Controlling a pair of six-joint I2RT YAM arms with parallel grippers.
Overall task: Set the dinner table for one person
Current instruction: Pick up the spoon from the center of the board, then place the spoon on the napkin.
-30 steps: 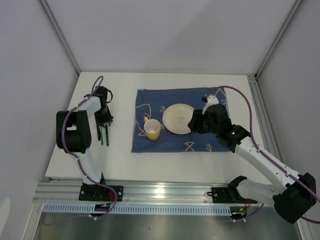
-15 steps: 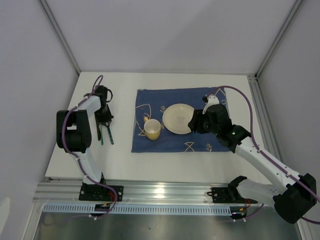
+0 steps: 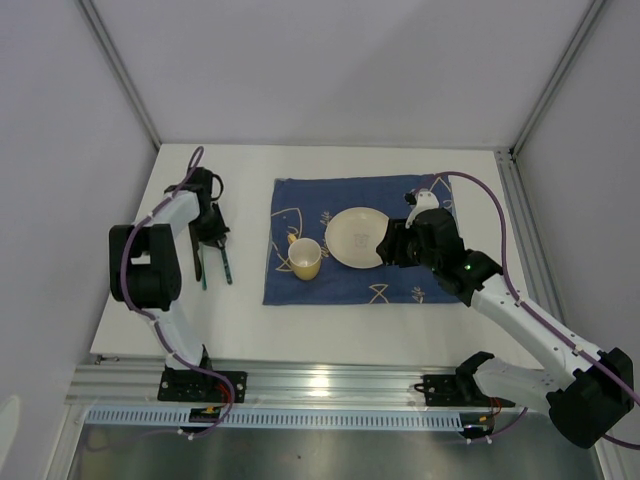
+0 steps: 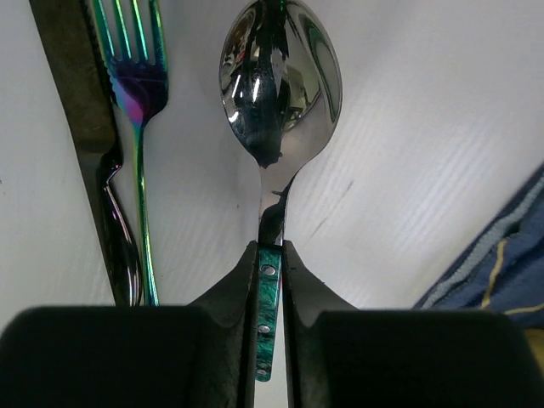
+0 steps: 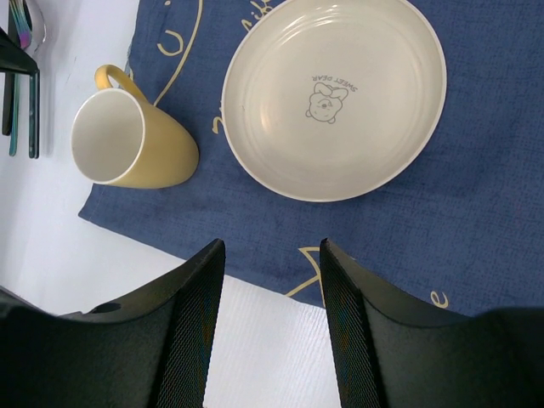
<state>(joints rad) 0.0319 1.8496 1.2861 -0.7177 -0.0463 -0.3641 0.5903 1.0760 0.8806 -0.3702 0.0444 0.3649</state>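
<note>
**Left wrist view: spoon gripped, setting partly laid**

Top external view shows the large, flat, matte white rectangular worktop [image 3: 330, 165], edged by silver aluminium rails. It runs from the arms' bases at 6 o'clock to the back wall at 12. A dark blue cloth with pale line drawings [image 3: 300, 200] lies at its middle.

On the cloth sit a round cream ceramic plate with a small bear print [image 5: 334, 93] and, at the plate's 8 o'clock, a yellow ceramic mug with a white inside [image 5: 127, 140]. That part looks done.

The cutlery appears left to place. At the cloth's 9 o'clock, off the cloth, the left hand [image 4: 270, 246] is closed tight on the green riveted handle of a mirror-polished steel spoon [image 4: 280, 76]. At the spoon's 9 o'clock lie an iridescent metal fork [image 4: 136, 76] and a dark slender utensil [image 4: 76, 102], perhaps a knife.

The right hand [image 5: 270, 246] hangs over the cloth at the plate's 3 o'clock, fingers moderately apart, holding nothing.

Close up, the worktop looks matte and faintly ribbed.
</note>
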